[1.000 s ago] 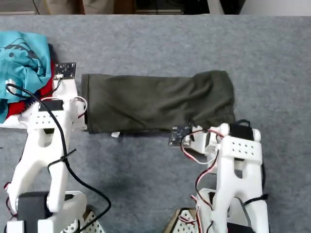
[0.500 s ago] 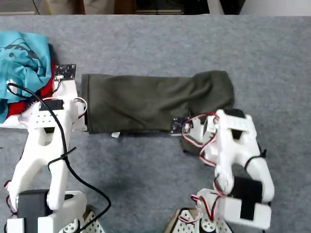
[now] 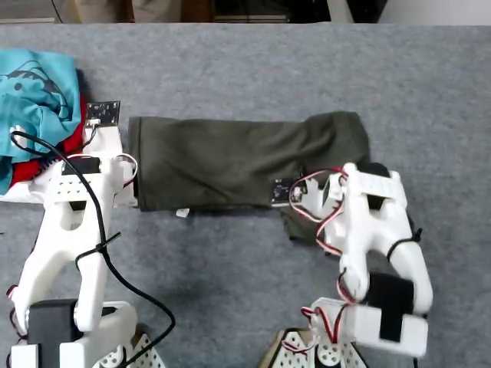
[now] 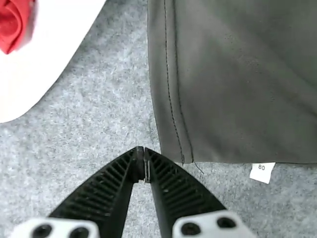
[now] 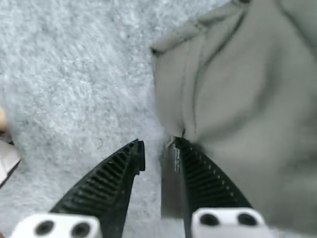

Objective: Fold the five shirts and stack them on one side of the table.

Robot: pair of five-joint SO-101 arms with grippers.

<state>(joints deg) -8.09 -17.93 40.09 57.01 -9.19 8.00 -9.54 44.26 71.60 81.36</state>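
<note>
The olive shirt point(image 3: 245, 161) lies on the fuzzy grey worktop point(image 3: 230, 291) as a long, smooth rectangle, with a stitched hem and a small white tag point(image 4: 261, 172) at one corner. A loose flap spills from its near edge. The left hand point(image 4: 143, 159) points down just beside the hemmed corner, its ribbed black fingers pressed together on nothing. The right hand point(image 5: 159, 146) is tilted over the flap, fingers slightly parted, one over the cloth. Beyond the shirt's hemmed end, crumpled teal point(image 3: 34, 80) and red shirts point(image 3: 73, 142) are heaped.
</note>
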